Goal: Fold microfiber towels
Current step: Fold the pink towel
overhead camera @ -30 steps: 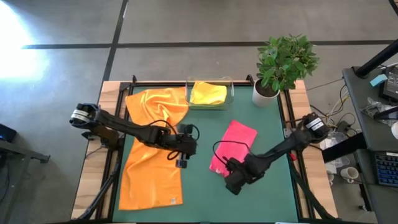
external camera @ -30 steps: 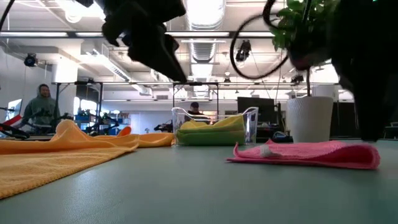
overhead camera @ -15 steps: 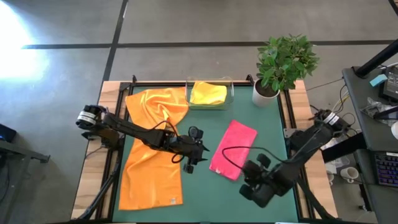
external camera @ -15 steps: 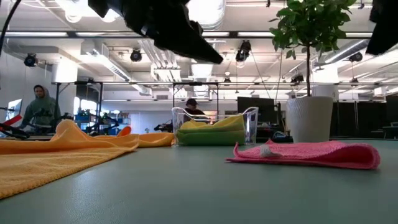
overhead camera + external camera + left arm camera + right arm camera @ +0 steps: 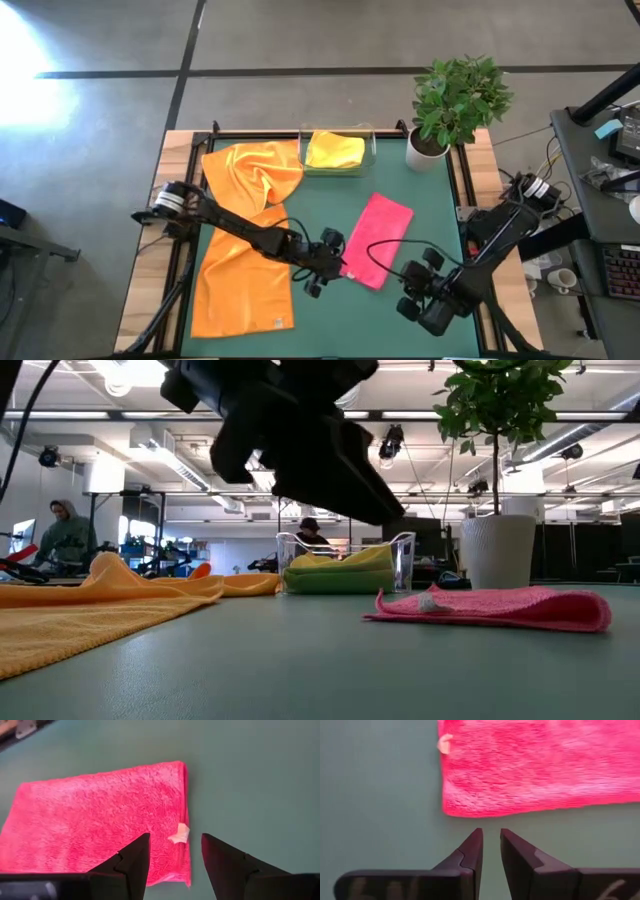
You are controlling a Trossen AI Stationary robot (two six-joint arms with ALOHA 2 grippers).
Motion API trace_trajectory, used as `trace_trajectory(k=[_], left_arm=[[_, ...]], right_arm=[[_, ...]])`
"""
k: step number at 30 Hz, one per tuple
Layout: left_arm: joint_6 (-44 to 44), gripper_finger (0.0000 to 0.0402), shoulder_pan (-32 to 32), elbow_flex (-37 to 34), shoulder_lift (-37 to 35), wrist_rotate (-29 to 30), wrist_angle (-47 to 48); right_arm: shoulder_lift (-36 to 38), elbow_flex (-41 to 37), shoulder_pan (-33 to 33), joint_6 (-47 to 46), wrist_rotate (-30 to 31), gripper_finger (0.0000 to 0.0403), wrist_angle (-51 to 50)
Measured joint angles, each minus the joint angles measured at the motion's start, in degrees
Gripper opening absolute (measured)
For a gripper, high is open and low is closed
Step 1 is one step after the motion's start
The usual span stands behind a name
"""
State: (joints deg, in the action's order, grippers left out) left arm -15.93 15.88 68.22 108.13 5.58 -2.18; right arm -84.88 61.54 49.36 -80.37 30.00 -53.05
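Green worktop shows 1 pink towel (image 5: 376, 252) folded, orange towel (image 5: 245, 240) unfolded; left gripper (image 5: 318, 284) apart, right gripper (image 5: 409, 298) nearly together, both empty.

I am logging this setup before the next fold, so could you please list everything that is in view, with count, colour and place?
Pink towel: one, hot pink, folded, on the green mat right of centre.
Orange towel: orange cloth spread and rumpled over the mat's left side; I cannot tell if it is one or two.
Yellow towel: one, yellow, in the tray.
Green towel: one, lime green, under the yellow one.
Clear tray: one, at the mat's far edge.
Potted plant: one, green in a white pot, far right corner.
People: two, in the room behind.
Left gripper: open, by the pink towel's near left edge.
Right gripper: jaws narrowly apart, empty, near the towel's near end.
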Motion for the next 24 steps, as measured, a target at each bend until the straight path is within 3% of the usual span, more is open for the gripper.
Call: trace_trajectory(k=[11,24], left_arm=[[-5.72,0.0162,-0.73,0.95,6.22,0.07,0.22],[-5.8,0.0162,-1.43,1.02,8.51,0.61,1.15]], right_arm=[[0.02,-8.94,-2.33,9.57,0.03,0.0059,23.06],[-0.5,-10.26,-5.95,19.51,-2.11,0.0096,27.66]])
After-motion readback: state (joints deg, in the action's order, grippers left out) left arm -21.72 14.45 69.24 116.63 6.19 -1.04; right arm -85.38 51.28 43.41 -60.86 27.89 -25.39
